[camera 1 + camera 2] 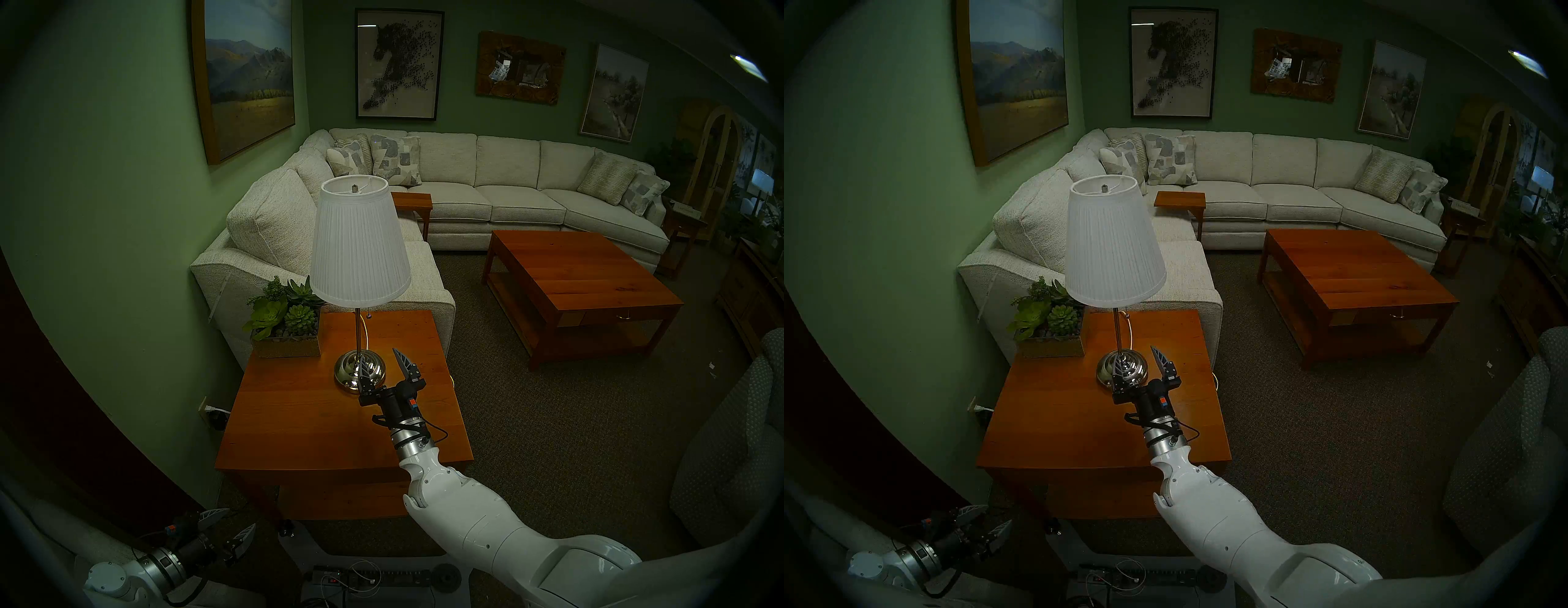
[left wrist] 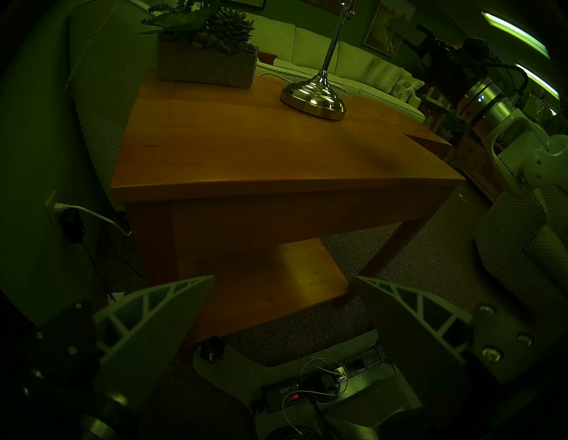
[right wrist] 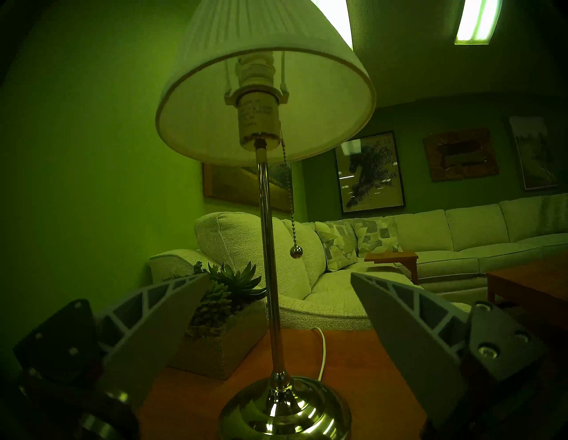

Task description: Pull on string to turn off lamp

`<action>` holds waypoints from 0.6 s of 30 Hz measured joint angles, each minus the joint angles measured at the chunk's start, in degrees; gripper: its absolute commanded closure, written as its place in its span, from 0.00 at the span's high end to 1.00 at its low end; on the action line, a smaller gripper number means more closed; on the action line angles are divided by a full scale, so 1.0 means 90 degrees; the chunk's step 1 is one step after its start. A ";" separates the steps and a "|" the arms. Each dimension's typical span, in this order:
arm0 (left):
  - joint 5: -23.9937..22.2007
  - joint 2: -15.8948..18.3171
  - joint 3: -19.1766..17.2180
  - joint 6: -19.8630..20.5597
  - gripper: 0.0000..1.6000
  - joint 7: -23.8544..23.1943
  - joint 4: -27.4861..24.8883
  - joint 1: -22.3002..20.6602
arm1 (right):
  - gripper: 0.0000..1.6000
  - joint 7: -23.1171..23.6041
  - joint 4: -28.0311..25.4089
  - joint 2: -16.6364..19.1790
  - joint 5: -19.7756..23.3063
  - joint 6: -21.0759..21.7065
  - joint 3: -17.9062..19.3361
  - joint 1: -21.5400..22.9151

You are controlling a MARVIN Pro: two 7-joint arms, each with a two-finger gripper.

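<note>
The lamp point(image 1: 360, 242) has a white pleated shade, a slim pole and a chrome base point(image 1: 359, 372), and stands on the wooden side table point(image 1: 297, 429). Its shade does not glow. The string point(image 3: 289, 196), a thin bead chain, hangs free from the socket to a small ball point(image 3: 296, 252) right of the pole; the ball shows faintly in the head view point(image 1: 369, 316). My right gripper point(image 1: 380, 358) is open and empty, well above the table top, below the ball, with the pole between its fingers in the right wrist view point(image 3: 279, 276). My left gripper point(image 1: 241, 518) is open and empty, low in front of the table.
A succulent planter point(image 1: 288, 335) stands on the table left of the lamp. A pale power cord point(image 3: 321, 353) runs behind the base. A sofa arm point(image 1: 428, 297) lies behind the table, a coffee table point(image 1: 581, 280) and armchair point(image 1: 729, 446) to the right. A power strip point(image 1: 365, 577) lies on my base.
</note>
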 measured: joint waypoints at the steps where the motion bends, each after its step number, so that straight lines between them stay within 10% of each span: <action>1: 0.0000 0.0000 0.0000 0.0000 1.00 0.0000 0.0000 0.0000 | 1.00 -0.0008 -0.0095 0.0035 -0.0031 -0.0001 0.0014 -0.0007; 18: -0.0001 0.0000 -0.0001 0.0000 1.00 -0.0001 -0.0006 0.0001 | 1.00 -0.0143 -0.1282 0.0503 -0.0183 0.0027 0.0116 -0.0472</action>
